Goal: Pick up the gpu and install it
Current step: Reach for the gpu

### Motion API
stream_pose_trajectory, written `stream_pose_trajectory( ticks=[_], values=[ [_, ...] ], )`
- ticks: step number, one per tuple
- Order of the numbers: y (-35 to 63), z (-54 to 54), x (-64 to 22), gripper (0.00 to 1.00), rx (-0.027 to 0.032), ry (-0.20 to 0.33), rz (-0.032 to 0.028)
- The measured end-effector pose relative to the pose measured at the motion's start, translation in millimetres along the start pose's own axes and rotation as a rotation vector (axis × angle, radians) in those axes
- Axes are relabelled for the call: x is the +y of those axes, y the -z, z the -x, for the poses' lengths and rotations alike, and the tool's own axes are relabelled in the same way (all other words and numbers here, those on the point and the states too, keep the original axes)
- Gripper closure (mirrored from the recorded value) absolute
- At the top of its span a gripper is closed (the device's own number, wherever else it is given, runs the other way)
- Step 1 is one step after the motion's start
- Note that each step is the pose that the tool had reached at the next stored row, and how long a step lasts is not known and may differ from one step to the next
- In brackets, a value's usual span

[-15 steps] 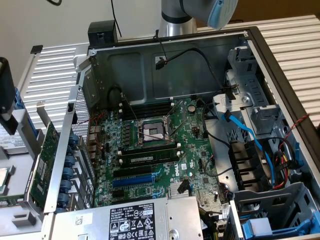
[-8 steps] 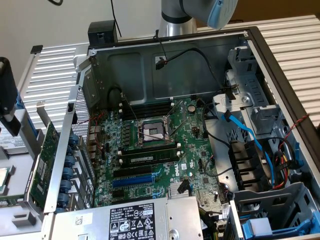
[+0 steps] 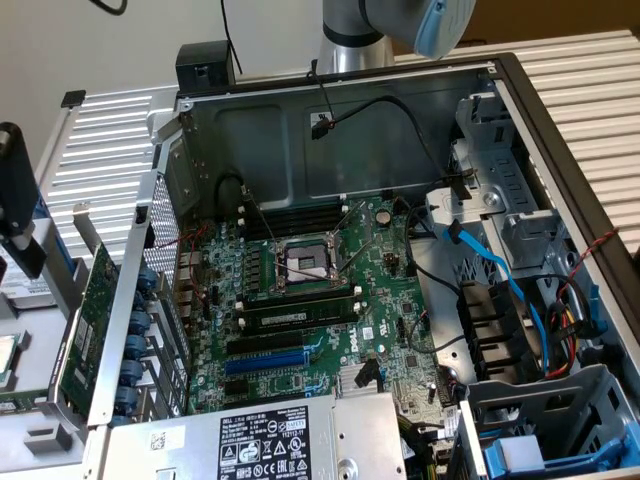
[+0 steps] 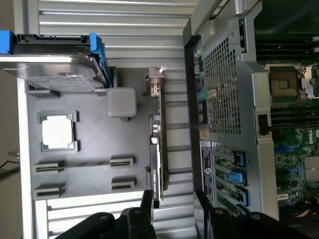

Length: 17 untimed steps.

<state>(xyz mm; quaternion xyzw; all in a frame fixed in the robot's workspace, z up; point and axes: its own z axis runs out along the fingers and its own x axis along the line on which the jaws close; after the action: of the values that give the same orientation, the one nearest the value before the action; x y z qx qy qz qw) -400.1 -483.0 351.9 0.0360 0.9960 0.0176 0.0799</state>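
Wrist view: gpu point(image 4: 157, 149) stands on edge in grey parts tray point(image 4: 84, 144), beside open computer case point(image 4: 224, 99). Pincer point(image 4: 174, 211) is partly open and empty, jaws flanking the card's near end. Judged light, stiff, fragile; best held across the flat faces.

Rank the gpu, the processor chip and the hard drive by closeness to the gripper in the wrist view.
1. gpu, on edge, just ahead of the gripper.
2. Processor chip, flat in the gray tray.
3. Hard drive, at the tray's far end.
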Motion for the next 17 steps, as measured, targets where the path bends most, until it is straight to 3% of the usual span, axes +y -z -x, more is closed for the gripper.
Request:
stream_pose_trajectory(
  ticks=[7, 17],
  values=[
    [-12.4, -2.0, -0.9, 0.55, -0.0004, -0.009, -0.0015],
    [-27.4, -4.3, -2.4, 0.53, -0.0031, -0.06, -0.0076]
  ],
)
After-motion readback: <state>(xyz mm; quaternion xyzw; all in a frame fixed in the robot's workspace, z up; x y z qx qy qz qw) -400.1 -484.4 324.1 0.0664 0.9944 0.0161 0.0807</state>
